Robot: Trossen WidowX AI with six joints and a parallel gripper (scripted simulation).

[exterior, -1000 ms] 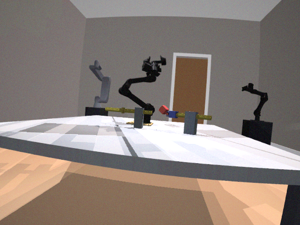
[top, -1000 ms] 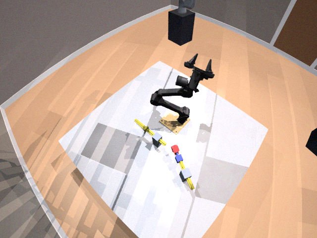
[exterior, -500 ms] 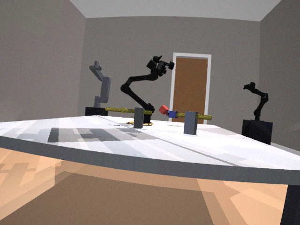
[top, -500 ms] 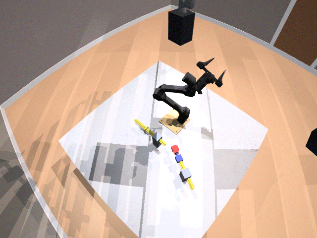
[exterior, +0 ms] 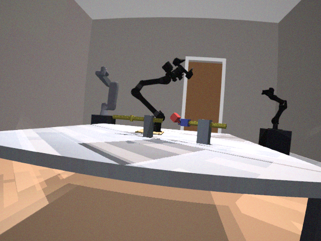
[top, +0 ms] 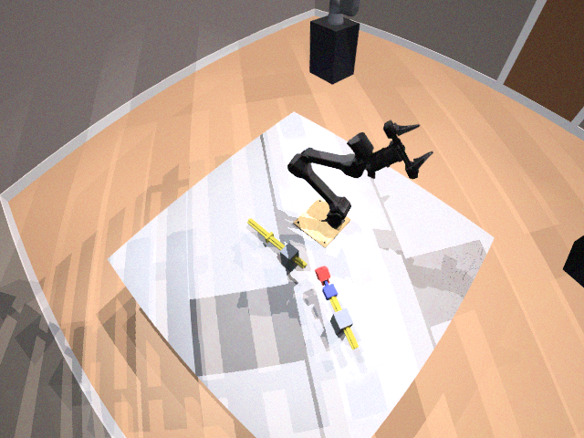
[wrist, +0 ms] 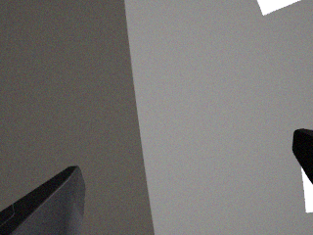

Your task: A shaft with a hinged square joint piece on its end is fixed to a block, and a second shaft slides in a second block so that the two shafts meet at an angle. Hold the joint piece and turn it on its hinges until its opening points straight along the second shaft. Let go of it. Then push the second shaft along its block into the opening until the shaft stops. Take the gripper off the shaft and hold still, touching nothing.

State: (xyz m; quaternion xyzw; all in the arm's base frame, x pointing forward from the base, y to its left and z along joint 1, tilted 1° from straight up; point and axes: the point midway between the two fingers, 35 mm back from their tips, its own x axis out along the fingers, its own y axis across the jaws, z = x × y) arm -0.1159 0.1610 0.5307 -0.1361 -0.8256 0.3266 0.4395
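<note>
Top view first: we see the red joint piece hinged to a blue piece on the end of the fixed shaft, which its block carries above the worktop. The second shaft runs through the other block, its near end apart from the joint piece. So the insertion is still to do. In the exterior view the joint piece sits tilted; we judge it not yet lined up, though we cannot make out its opening. Our fingers are spread wide, grasping nothing, raised well apart from both shafts and pointing away. We have everything left, as we judge it: hold and turn the joint piece, release it, push the second shaft home, then back off and keep still.
</note>
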